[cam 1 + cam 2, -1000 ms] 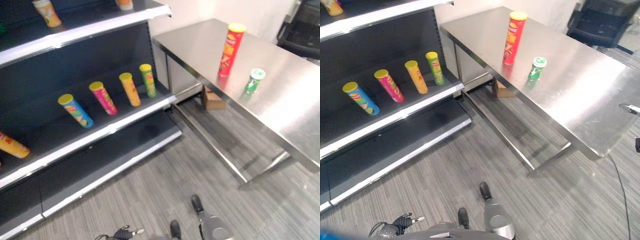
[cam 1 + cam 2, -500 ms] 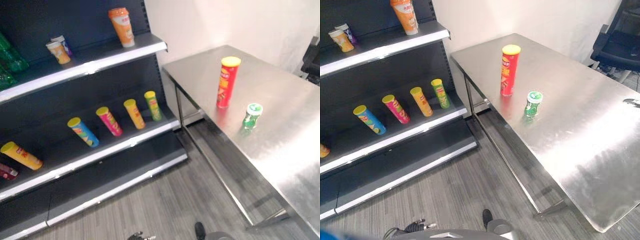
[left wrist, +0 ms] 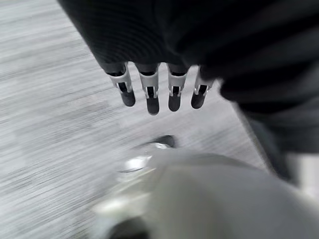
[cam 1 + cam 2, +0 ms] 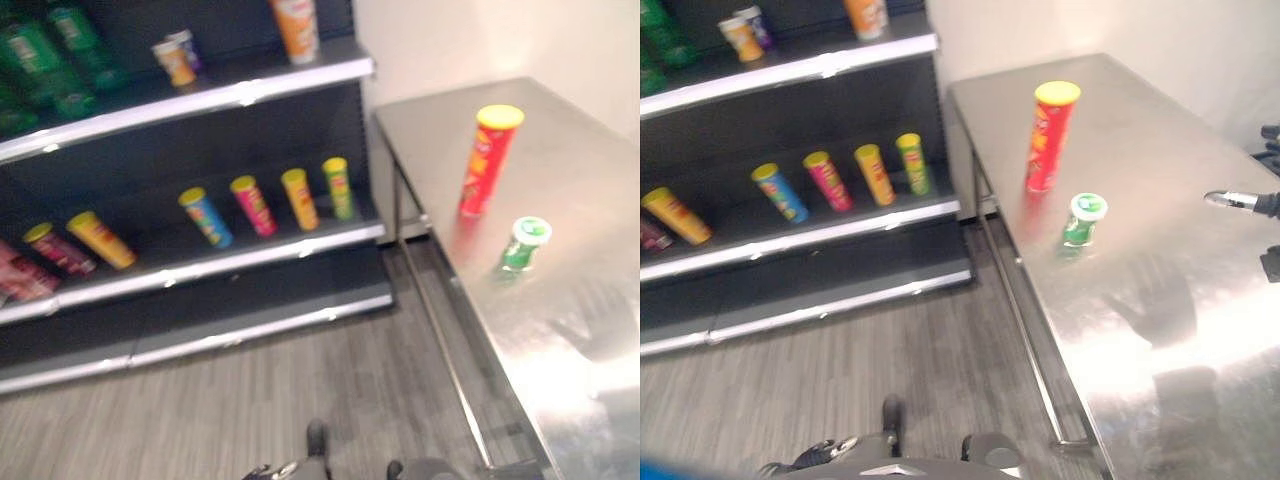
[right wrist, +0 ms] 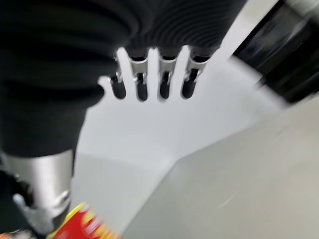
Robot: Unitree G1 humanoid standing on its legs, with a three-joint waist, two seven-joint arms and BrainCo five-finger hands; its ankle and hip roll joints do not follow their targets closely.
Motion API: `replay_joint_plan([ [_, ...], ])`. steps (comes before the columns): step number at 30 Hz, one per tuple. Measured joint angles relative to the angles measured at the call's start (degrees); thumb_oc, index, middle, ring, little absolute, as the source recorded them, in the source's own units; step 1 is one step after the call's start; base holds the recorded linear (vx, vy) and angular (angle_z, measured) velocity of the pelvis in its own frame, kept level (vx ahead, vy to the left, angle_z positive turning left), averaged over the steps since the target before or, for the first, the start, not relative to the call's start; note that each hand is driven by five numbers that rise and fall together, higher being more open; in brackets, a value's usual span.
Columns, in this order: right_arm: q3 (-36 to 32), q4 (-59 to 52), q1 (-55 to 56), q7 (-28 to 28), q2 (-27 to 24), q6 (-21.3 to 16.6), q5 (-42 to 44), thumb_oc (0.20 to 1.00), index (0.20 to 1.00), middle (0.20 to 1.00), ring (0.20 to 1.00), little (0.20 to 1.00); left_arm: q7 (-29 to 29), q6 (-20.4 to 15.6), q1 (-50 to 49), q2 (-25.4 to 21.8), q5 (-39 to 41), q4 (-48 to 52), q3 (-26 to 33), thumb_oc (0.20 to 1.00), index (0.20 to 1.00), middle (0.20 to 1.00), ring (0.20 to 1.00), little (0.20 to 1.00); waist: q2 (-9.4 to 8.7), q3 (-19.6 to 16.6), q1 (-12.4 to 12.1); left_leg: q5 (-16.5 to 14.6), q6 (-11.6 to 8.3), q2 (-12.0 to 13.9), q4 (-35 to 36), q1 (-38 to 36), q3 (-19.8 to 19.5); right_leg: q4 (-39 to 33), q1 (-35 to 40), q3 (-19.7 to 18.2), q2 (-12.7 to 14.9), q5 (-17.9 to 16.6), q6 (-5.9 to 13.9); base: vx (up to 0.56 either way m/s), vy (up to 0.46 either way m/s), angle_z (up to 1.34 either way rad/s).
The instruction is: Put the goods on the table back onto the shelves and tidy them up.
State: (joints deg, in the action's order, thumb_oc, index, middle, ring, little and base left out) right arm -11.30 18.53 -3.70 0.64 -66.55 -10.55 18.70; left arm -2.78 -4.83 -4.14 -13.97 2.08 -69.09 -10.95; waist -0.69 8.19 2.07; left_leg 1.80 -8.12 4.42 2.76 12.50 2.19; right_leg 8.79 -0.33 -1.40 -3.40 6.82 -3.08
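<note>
Here one red can (image 4: 1051, 135), one green cup (image 4: 1083, 219); table (image 4: 1200, 300).

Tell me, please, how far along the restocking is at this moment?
Several cans already stand on the shelf. Nothing is in hand: the left hand hangs open over the floor, and the right hand is open too. Left to do: the tall red can and the short green can stand on the table.
</note>
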Motion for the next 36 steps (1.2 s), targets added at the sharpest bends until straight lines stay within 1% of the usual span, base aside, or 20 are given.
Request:
replay_joint_plan([
  [1,1.53,0.28,-1.53,0.25,1.07,0.09,-0.38,1.0,1.0,1.0,1.0,1.0,0.03,0.05,-0.25,-0.04,0.01,-0.5,0.23,1.0,1.0,1.0,1.0,1.0,-0.06,-0.04,-0.64,0.6,1.45,-0.74,-0.21,-0.41,0.66,-3.09,1.38,-1.1,-0.39,-1.4,2.11,0.18,0.113,-0.51],
  [2,2.44,0.39,-3.15,0.56,3.11,0.35,-0.87,1.0,1.0,1.0,1.0,1.0,0.02,0.13,-0.69,0.2,-0.02,-0.87,0.6,1.0,1.0,1.0,1.0,1.0,0.24,0.02,-0.94,1.42,2.59,-1.47,0.52,-1.65,0.02,-5.06,3.03,-1.79,0.05,-0.78,8.61,0.16,0.118,-1.02],
  [3,3.12,-1.17,-3.9,1.4,2.99,0.3,-1.09,1.0,1.0,1.0,1.0,1.0,-0.08,0.02,-1.34,1.21,-0.14,-0.82,1.18,1.0,1.0,1.0,1.0,1.0,2.35,0.09,-2.26,2.19,2.93,-1.46,1.7,-4.42,-0.81,-3.32,1.28,0.02,0.81,0.34,7.54,0.27,0.225,-1.01],
  [4,3.26,-2.14,-3.73,1.57,2.86,0.45,-1.45,1.0,1.0,1.0,1.0,1.0,-0.09,0.28,-1.43,1.16,-0.21,-1.44,1.55,1.0,1.0,1.0,1.0,1.0,2.43,0.25,-1.62,2.36,3.21,-1.51,2.27,-6.0,0.34,-5.23,2.51,0.78,0.45,-2.21,3.3,0.18,0.164,-0.7],
  [5,3.73,-2.37,-3.82,1.85,2.95,0.7,-2.13,1.0,1.0,1.0,1.0,1.0,-0.06,0.36,-1.6,1.08,-0.61,-1.73,1.73,1.0,1.0,1.0,1.0,1.0,2.97,0.17,-0.05,2.39,3.54,-1.85,2.24,-7.38,0.9,-7.51,3.94,1.03,-0.36,-2.62,2.29,0.17,0.174,-0.15],
  [11,11.55,-2.3,-6.45,3.29,2.89,1.76,-4.42,1.0,1.0,1.0,1.0,1.0,-0.15,-0.15,1.64,0.36,-0.67,-1.18,1.93,1.0,1.0,1.0,1.0,1.0,1.23,0.61,2.04,3.16,4.88,-5.9,2.9,-11.18,3.96,-11.73,7.47,-2.33,-0.01,-4.9,0.76,0.11,0.154,-0.31],
  [13,12.36,-2.44,-6.2,3.78,2.97,1.74,-5.09,1.0,1.0,1.0,1.0,1.0,-0.07,-0.16,1.34,0.25,-0.66,-0.75,2.15,1.0,1.0,1.0,1.0,1.0,2.61,0.14,2.06,5.04,8.44,-4.28,2.87,-11.84,4.43,-11.56,8.7,-2.32,-0.8,-4.03,2.05,0.07,0.135,-0.18],
  [14,12.3,-2.38,-6.21,3.69,3.39,1.73,-5.17,1.0,1.0,1.0,1.0,1.0,0.01,-0.12,1.26,0.17,-0.66,-0.91,2.17,1.0,1.0,1.0,1.0,1.0,3.24,-0.33,2.16,3.37,9.59,-4.6,2.89,-12.69,3.89,-11.38,9.03,-2.55,-0.69,-3.65,2.56,0.03,0.075,-0.15],
  [15,12.37,-2.39,-6.16,3.79,3.38,1.75,-5.25,1.0,1.0,1.0,1.0,1.0,0.01,-0.04,1.58,0.17,-0.66,-1.19,2.2,1.0,1.0,1.0,1.0,1.0,3.06,0.08,2.25,3.25,9.76,-4.86,2.9,-12.9,3.95,-9.93,8.59,-2.56,-0.45,-3.27,3.17,0.04,0.109,-0.08],
  [16,12.37,-2.39,-5.68,4.0,3.4,1.76,-5.27,1.0,1.0,1.0,1.0,1.0,0.07,-0.07,1.6,-0.35,-0.67,-1.41,2.22,1.0,1.0,1.0,1.0,1.0,3.77,0.09,2.54,2.43,10.9,-5.21,2.84,-13.41,3.76,-5.43,6.99,-2.43,0.01,-1.19,5.96,0.05,0.093,0.05],
  [18,12.26,-2.45,-4.71,4.65,3.39,1.74,-5.42,1.0,1.0,1.0,1.0,1.0,0.08,-0.06,1.67,-1.53,-0.94,-1.62,1.77,1.0,1.0,1.0,1.0,1.0,3.34,0.29,2.59,1.82,11.78,-6.16,2.59,-14.71,3.33,0.62,5.3,-2.24,0.97,1.34,8.61,0.05,0.07,0.12],
  [20,12.04,-3.21,-3.53,5.01,3.28,1.73,-6.82,1.0,1.0,1.0,1.0,1.0,0.07,-0.05,2.01,-2.56,-1.14,-1.52,1.15,1.0,1.0,1.0,1.0,1.0,3.06,0.31,2.65,1.53,12.18,-7.23,2.56,-15.45,1.19,7.68,1.45,-1.07,2.91,5.55,9.11,0.0,-0.017,0.25],
  [22,12.09,-4.32,-3.41,5.14,3.29,1.73,-7.57,1.0,1.0,1.0,1.0,1.0,0.06,-0.04,2.88,-2.71,-1.15,-1.59,1.17,1.0,1.0,1.0,1.0,1.0,3.19,0.44,2.57,1.58,12.34,-7.64,2.56,-14.84,0.42,5.84,-1.48,-1.61,4.75,5.57,9.54,0.01,-0.043,0.31],
  [25,12.16,-5.21,-1.72,5.78,3.63,1.41,-9.37,1.0,1.0,1.0,1.0,1.0,0.0,-0.05,4.44,-3.76,-1.75,-1.63,1.26,1.0,1.0,1.0,1.0,1.0,1.67,1.42,2.71,1.47,12.13,-8.06,2.89,-13.56,-1.79,-4.75,-6.16,-6.17,5.89,-0.42,10.88,0.03,-0.043,0.47],
  [26,12.16,-5.25,-0.5,5.93,3.62,1.47,-9.96,1.0,1.0,1.0,1.0,1.0,-0.13,-0.06,4.46,-4.19,-2.43,-1.46,1.24,1.0,1.0,1.0,1.0,1.0,0.79,1.51,3.4,1.33,11.99,-8.34,2.89,-13.81,-2.0,-8.8,-5.26,-6.24,6.12,-2.89,12.03,0.05,-0.097,0.78],
  [27,12.11,-5.11,0.61,5.93,3.63,1.75,-11.51,1.0,1.0,1.0,1.0,1.0,-0.13,-0.02,3.82,-4.23,-2.96,-1.48,2.01,1.0,1.0,1.0,1.0,1.0,-0.5,1.48,3.96,1.31,11.98,-8.84,2.9,-15.0,-1.77,-10.15,-3.98,-5.57,7.24,-6.88,11.65,0.03,-0.078,0.57],
  [28,12.11,-4.87,0.94,5.93,3.63,1.75,-12.4,1.0,1.0,1.0,1.0,1.0,-0.12,-0.06,3.32,-4.04,-3.05,-1.32,2.36,1.0,1.0,1.0,1.0,1.0,-0.84,1.37,3.55,1.11,11.85,-8.86,2.9,-15.44,-1.31,-10.64,-3.5,-5.12,7.55,-8.52,11.62,0.03,-0.078,0.24],
  [33,11.89,-4.33,1.72,5.8,3.63,1.82,-15.59,1.0,1.0,1.0,1.0,1.0,-0.11,0.01,0.35,-3.63,-3.34,-1.36,2.39,1.0,1.0,1.0,1.0,1.0,-0.88,1.07,3.76,0.2,10.63,-7.98,2.91,-15.74,-1.06,-14.52,-1.6,-3.33,7.35,-13.33,10.85,0.04,-0.067,-0.02],
  [34,11.65,-4.45,2.8,5.78,3.41,1.84,-16.99,1.0,1.0,1.0,1.0,1.0,-0.07,0.01,-0.16,-3.46,-3.35,-1.35,2.65,1.0,1.0,1.0,1.0,1.0,-1.02,0.81,3.97,-0.19,10.0,-7.29,2.92,-16.31,-1.02,-14.68,-1.13,-2.03,7.04,-14.52,9.87,0.07,-0.115,0.09],
  [36,11.21,-4.54,4.32,5.77,3.34,1.9,-18.8,1.0,1.0,1.0,1.0,1.0,0.0,0.0,-0.61,-2.93,-3.36,-1.27,3.06,1.0,1.0,1.0,1.0,1.0,-1.33,0.21,3.98,-0.59,9.31,-6.45,2.9,-16.88,-0.49,-14.69,-0.49,-1.52,6.21,-14.26,8.99,0.04,-0.088,0.05],
])
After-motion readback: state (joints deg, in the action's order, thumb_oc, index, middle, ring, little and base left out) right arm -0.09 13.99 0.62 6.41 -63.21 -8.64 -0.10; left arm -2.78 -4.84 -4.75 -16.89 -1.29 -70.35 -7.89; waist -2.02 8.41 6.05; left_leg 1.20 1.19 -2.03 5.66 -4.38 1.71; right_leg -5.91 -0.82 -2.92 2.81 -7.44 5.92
